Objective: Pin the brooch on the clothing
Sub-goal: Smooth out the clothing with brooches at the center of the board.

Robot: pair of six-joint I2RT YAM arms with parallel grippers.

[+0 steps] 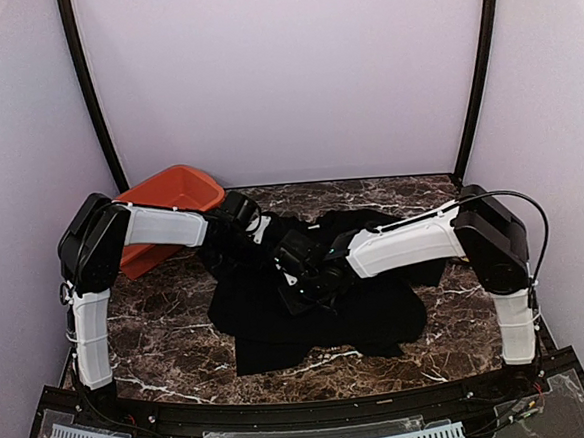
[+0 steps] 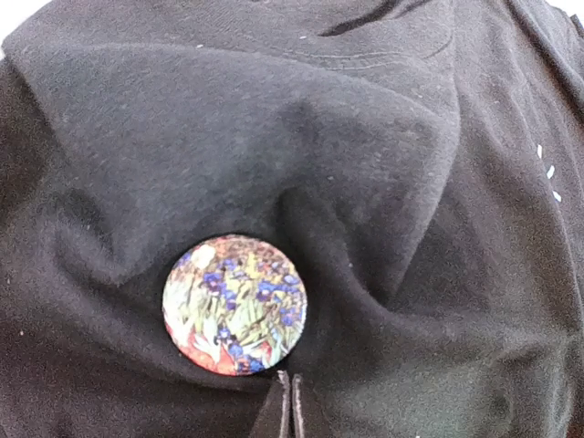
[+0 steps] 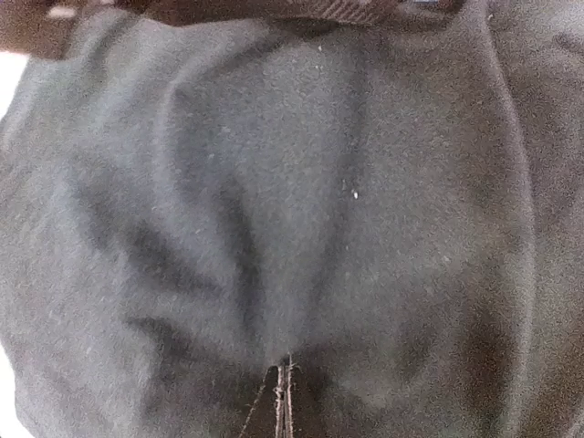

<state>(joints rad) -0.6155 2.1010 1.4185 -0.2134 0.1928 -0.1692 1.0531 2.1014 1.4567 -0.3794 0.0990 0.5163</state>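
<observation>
At the bottom edge of each wrist view, your left gripper (image 2: 290,409) and right gripper (image 3: 283,401) are both closed on a pinch of the black cloth T-shirt (image 2: 383,137), with folds running into the tips, likely to hold the cloth steady. Just above the left tips, the small round brooch (image 2: 234,304) with a colourful flower-painted face lies flat on the cloth. Farther back, upper left overhead, an orange-red plastic tub (image 1: 175,192) stands clear of the work.
</observation>
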